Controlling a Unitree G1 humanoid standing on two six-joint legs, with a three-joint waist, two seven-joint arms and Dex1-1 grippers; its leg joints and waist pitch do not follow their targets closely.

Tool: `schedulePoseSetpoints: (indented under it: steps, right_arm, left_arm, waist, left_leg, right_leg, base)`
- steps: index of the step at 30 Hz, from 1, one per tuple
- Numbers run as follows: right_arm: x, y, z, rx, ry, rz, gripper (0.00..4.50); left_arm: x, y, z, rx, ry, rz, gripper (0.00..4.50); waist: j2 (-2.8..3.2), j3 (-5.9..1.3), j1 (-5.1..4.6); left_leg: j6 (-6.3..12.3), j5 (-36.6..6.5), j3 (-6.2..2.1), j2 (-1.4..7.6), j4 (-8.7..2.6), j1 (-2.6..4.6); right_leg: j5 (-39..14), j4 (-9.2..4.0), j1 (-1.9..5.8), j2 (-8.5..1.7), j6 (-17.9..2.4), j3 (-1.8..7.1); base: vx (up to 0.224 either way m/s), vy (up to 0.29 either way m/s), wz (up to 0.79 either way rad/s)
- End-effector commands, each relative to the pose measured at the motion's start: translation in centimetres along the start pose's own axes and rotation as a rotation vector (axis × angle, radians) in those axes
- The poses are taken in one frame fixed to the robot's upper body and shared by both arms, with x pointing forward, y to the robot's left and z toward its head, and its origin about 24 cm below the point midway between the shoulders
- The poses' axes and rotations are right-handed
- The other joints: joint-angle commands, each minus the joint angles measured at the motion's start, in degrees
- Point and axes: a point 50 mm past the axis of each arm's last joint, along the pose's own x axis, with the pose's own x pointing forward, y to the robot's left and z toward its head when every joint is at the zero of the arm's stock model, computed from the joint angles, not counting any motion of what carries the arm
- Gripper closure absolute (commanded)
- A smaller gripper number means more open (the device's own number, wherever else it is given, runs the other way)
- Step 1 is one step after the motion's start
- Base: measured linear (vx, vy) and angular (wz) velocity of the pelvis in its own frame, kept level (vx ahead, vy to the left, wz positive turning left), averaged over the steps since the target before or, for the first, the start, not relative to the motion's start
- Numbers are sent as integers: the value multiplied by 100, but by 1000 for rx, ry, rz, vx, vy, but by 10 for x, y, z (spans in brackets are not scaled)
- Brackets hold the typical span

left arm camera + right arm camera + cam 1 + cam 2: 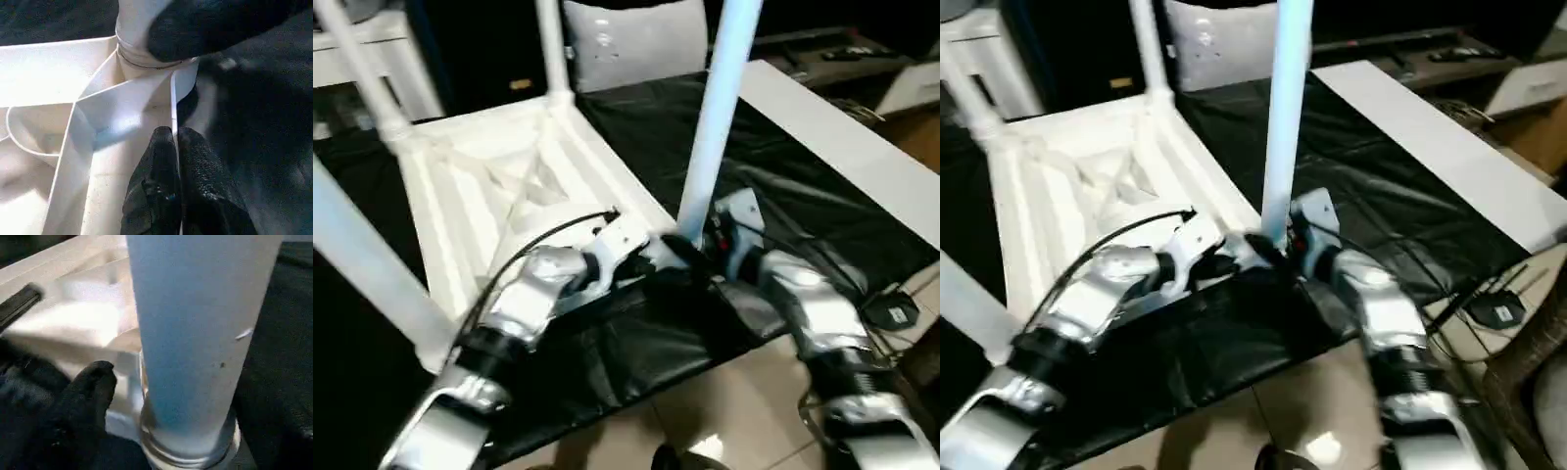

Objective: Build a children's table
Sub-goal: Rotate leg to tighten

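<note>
The children's table top lies upside down, ribbed underside up, on the black-covered work table. White legs stand upright in its corner sockets. The near-right leg rises between my two arms. My left gripper is shut on the thin rim of the top, close to that leg's collar. My right gripper is open at the base of the same leg. One of its fingers stands a little apart from the tube.
A white board lies along the right side of the work table. A grey cushion stands behind the table top. On the tiled floor at the right are a cable and a small black device.
</note>
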Motion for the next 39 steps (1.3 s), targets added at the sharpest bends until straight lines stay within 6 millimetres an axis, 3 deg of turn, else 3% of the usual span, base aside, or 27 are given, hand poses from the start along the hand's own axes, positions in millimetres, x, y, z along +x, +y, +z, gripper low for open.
schedulePoseSetpoints:
  steps: [1,6,9,13,22,39]
  right_arm:
    - [-5,5,5,-81,-6,108,22]
    - [-21,1,5,-217,31,242,22]
    - [-30,1,5,-214,48,367,22]
    - [-35,3,2,-196,84,458,54]
    - [-33,8,1,-171,112,587,129]
    - [-33,16,0,-112,92,677,249]
  left_arm:
    - [-3,-4,9,63,-48,-72,450]
    - [-15,-7,2,120,-60,-208,450]
    - [-25,-10,-6,158,-26,-324,450]
    - [-32,-9,-12,194,7,-386,450]
    - [-39,-9,-11,248,25,-491,450]
    - [-37,-8,-13,236,17,-487,450]
  waist:
    - [-54,-402,54]
    - [-77,-419,140]
    - [-85,-422,171]
    - [-75,-420,257]
    - [-107,-412,317]
    - [-122,-454,385]
  left_leg:
    - [738,-232,8,135,-329,-72]
    - [744,-122,8,143,-328,-75]
    - [805,-30,9,158,-328,-85]
    - [866,69,4,194,-327,-63]
    - [692,-45,22,191,-344,-57]
    - [625,66,25,192,-331,-57]
  right_leg:
    - [-2280,-413,497,-415,217,419]
    - [-2102,-350,496,-424,100,462]
    - [-1985,-317,503,-426,17,475]
    - [-1902,-287,484,-427,-98,486]
    - [-2131,-316,494,-430,-22,486]
    - [-2104,-306,501,-421,82,478]
  base:
    - [0,0,0]
    - [0,0,0]
    - [0,0,0]
    - [0,0,0]
    - [0,0,0]
    - [0,0,0]
